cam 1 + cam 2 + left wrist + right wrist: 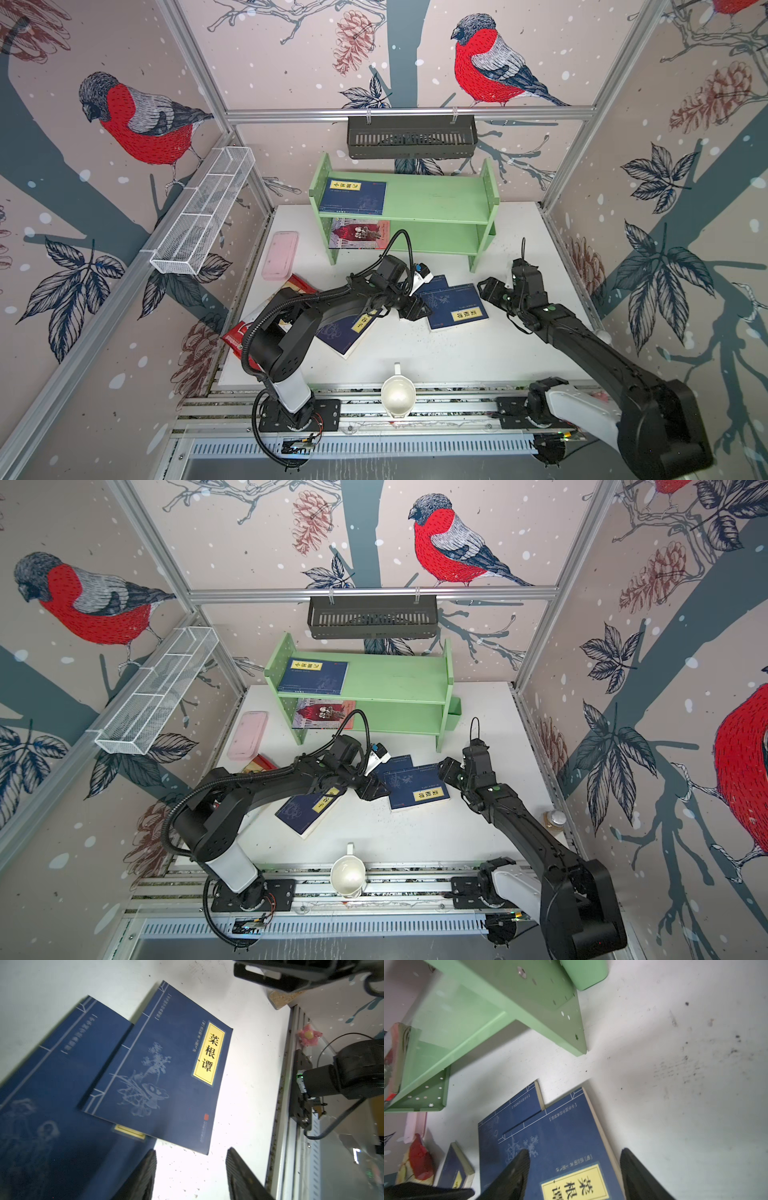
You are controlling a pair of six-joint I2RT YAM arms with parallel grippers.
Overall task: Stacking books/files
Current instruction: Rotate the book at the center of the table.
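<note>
Left claw is held open and empty beside a corner of the upper navy book, which is laid askew over a second navy book on the white desk. Right claw is spread wide astride that upper book's edge, with nothing gripped. A third navy book is lying under the left arm. A fourth navy book is laid on top of the green shelf, and the pink-and-red book is laid on the board below.

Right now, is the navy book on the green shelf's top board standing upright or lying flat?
Lying flat: in a top view the navy book rests cover-up on the top board of the green shelf, yellow label showing.
</note>
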